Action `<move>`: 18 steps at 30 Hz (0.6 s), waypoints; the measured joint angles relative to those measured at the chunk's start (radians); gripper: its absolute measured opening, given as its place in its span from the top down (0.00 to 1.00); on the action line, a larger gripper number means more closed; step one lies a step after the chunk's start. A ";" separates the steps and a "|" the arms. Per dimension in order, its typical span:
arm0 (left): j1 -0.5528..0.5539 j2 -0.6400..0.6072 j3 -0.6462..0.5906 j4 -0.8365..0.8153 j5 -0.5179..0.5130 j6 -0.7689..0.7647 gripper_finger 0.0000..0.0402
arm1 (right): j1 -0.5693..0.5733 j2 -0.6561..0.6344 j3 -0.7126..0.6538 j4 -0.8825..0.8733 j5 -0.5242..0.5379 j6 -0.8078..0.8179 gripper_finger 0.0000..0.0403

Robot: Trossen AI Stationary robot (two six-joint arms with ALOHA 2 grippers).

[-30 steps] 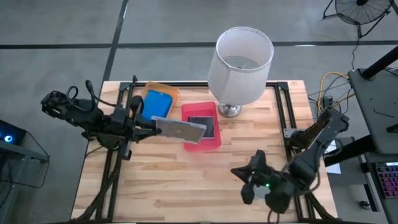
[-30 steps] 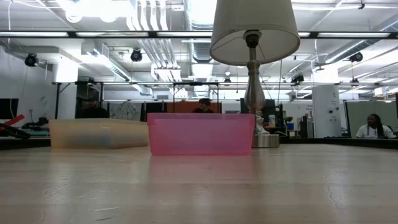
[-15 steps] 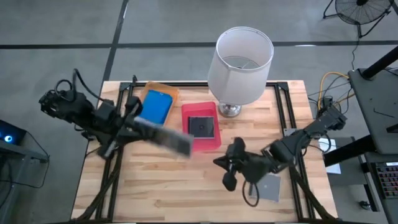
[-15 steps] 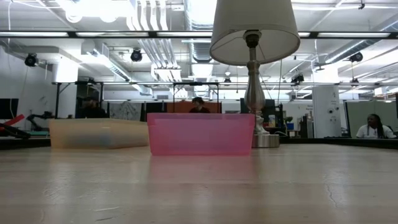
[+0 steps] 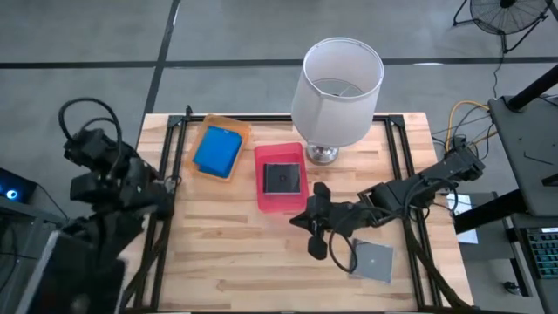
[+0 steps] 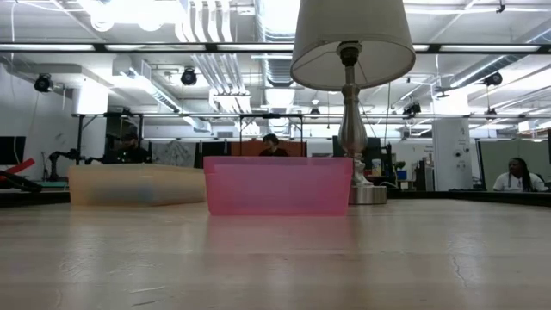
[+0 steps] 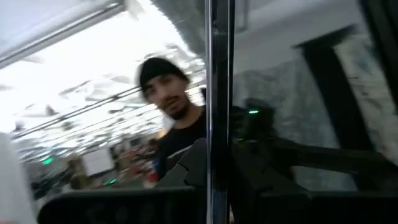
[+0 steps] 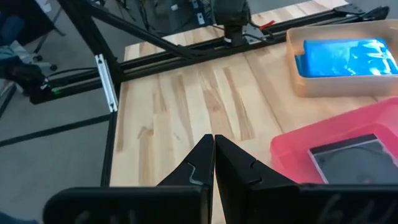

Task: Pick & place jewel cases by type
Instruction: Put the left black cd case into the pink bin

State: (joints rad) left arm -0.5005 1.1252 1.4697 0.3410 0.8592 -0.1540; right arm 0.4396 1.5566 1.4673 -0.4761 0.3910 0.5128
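1. Overhead, the wooden bench (image 5: 261,253) carries two trays side by side at the back: an orange tray (image 5: 237,133) on the left and a pink tray (image 5: 260,187) just to its right.
2. A blue case (image 5: 217,150) lies flat inside the orange tray; the right wrist view shows it too, filling much of that tray (image 8: 346,57).
3. A dark square case (image 5: 282,178) lies flat in the pink tray, seen again from the right wrist (image 8: 357,160).
4. Another grey square case (image 5: 372,259) lies flat on the bare bench near the front right, well apart from both trays.
5. The right claw (image 5: 316,228) is closed and empty, its two fingers pressed together in the wrist view (image 8: 214,163). It hangs over the bench between the pink tray and the loose grey case, just beside that case.
6. The left claw is pulled back off the left edge of the bench, closed, and its wrist view shows a thin dark edge clamped between its fingers; what that is cannot be told.
7. A lamp with a white shade (image 5: 337,80) stands at the back of the bench, right of the pink tray.
8. From bench height, the pink tray (image 6: 277,185) sits in front of the lamp base (image 6: 368,195), with the orange tray (image 6: 136,185) to its left.
9. A person (image 7: 171,118) shows in the room beyond, in the left wrist view.
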 joint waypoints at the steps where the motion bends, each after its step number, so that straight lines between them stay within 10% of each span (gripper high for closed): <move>1: -0.011 0.014 0.002 0.019 0.020 0.006 0.97 | -0.004 0.000 0.000 0.000 -0.010 -0.001 0.98; 18: -0.060 0.174 0.100 0.036 0.228 0.133 0.97 | -0.022 0.000 0.000 0.001 -0.072 -0.042 0.98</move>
State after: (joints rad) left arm -0.5605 1.2991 1.5695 0.3771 1.0873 -0.0206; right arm 0.4175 1.5566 1.4676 -0.4753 0.3194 0.4705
